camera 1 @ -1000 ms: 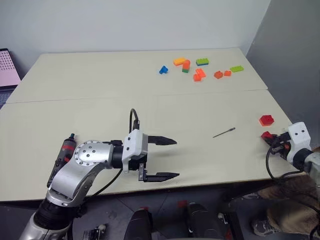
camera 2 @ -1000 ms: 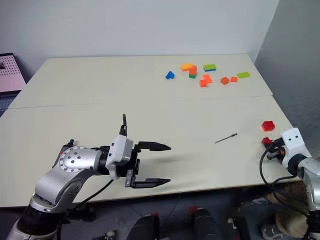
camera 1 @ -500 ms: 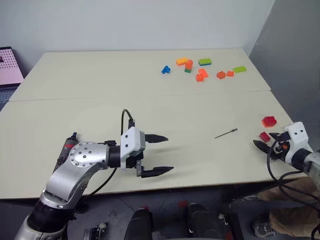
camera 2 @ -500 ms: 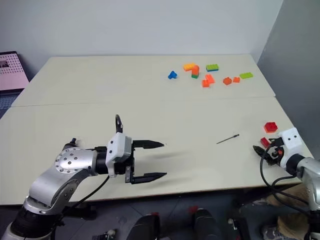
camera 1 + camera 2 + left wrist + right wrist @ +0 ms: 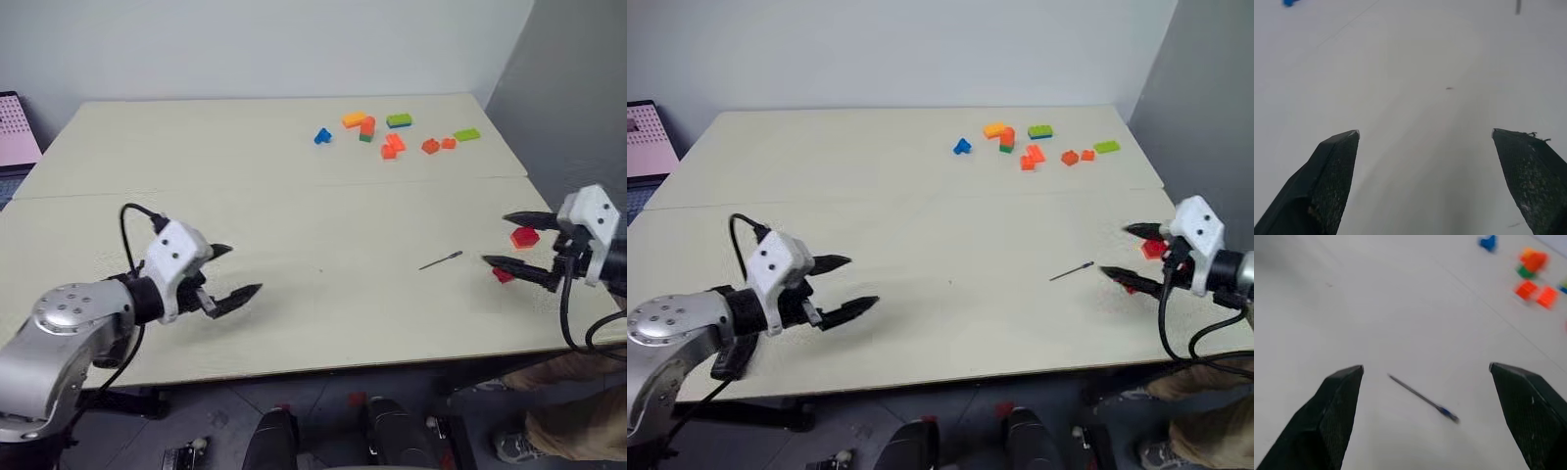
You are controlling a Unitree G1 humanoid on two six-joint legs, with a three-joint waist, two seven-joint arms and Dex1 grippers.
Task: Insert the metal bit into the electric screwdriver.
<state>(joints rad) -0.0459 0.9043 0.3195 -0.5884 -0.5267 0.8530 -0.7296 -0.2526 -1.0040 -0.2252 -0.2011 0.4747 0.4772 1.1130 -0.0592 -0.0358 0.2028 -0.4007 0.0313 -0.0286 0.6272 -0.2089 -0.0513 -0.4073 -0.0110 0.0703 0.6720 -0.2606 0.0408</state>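
grey metal bit [image 5: 440, 259] lies on the table [image 5: 294, 196] just beside the right fingers [image 5: 509, 263], both pairs spread, empty.

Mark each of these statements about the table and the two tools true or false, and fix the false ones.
1. The metal bit lies flat on the table. True.
2. The right tool is shut on the metal bit. False: its fingers are spread open and the bit lies apart from them, on the table.
3. The left tool is open and holds nothing. True.
4. The toy bricks at the far side are stacked into one tall tower. False: they lie scattered in a loose group.
5. A red brick sits near the right tool at the table's right edge. True.
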